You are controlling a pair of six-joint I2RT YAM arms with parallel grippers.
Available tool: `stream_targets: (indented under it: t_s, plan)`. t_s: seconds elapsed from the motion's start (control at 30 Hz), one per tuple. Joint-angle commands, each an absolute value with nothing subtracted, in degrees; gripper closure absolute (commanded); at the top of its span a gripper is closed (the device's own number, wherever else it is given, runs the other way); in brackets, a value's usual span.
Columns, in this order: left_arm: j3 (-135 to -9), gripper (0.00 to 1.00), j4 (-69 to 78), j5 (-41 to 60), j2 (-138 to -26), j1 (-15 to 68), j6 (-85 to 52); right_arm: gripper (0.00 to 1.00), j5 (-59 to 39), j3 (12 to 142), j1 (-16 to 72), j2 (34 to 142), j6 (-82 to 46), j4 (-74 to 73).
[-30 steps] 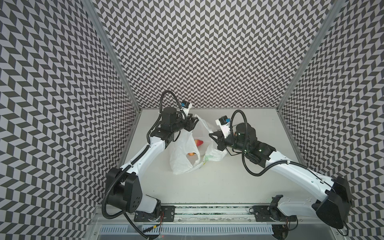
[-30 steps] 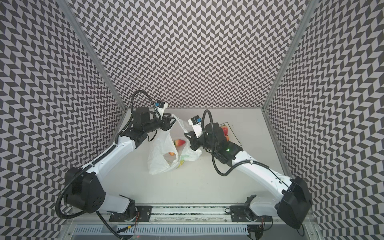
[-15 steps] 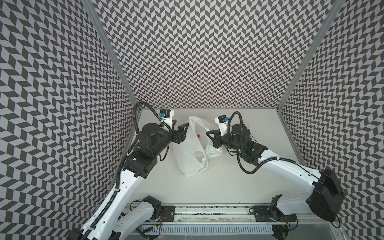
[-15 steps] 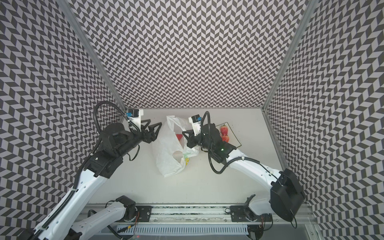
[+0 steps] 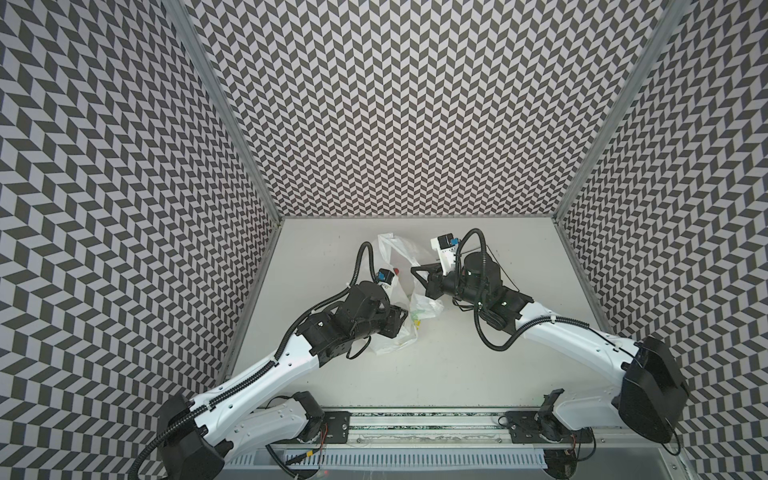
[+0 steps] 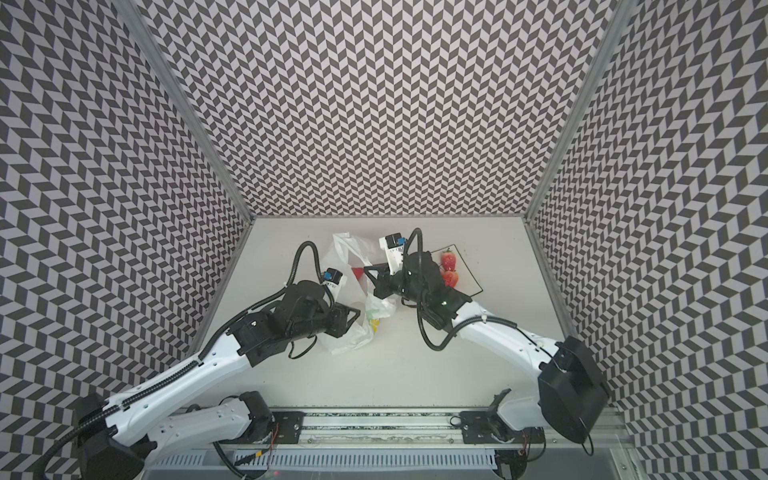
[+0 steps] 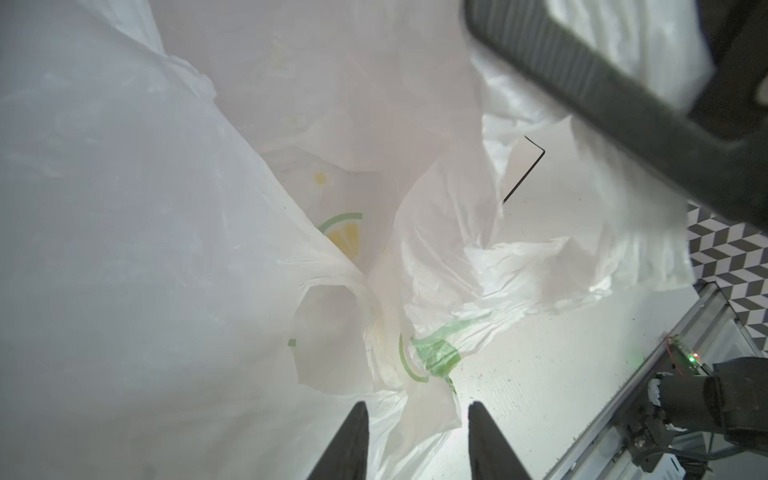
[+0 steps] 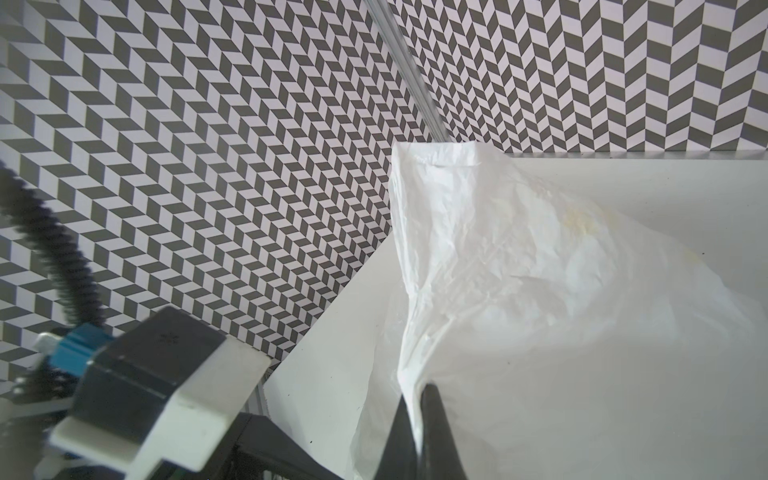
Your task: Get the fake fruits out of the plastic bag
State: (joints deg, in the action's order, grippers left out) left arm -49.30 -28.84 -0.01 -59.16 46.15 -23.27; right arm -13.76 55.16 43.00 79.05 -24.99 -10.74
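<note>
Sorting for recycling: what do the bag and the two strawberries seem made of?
The plastic bag: thin translucent white plastic film; it crinkles and light shows through. The strawberries: probably moulded plastic, from their even red sheen; too small to be sure.

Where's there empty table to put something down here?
The wide front strip of table between the plastic bag and the rail is bare. The middle is crowded around the bag, and the plate holds two strawberries.
</note>
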Motion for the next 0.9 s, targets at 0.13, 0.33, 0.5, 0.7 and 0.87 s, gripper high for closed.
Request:
stream_targets:
  t_s: [0.13,0.33,0.5,0.7,0.87]
  plan:
    - [-49.8,0.59,-28.7,0.6,-60.2,46.5,-5.2,1.00,-12.5,54.2,43.2,74.9,-25.9,-13.8]
    - [-47.7,0.51,-28.3,0.2,-53.2,46.5,12.2,1.00,-11.3,53.2,43.2,73.6,-27.4,-17.2]
    - [-46.3,0.43,-32.5,3.3,-52.7,46.4,30.5,1.00,-12.0,53.9,43.2,73.9,-27.9,-17.1]
    - [-43.8,0.39,-32.2,4.9,-55.3,45.2,46.0,1.00,-11.7,53.4,43.2,73.2,-27.9,-16.6]
    - [-44.0,0.37,-30.7,6.4,-60.4,43.6,49.0,1.00,-11.0,53.0,43.2,72.4,-27.8,-16.2]
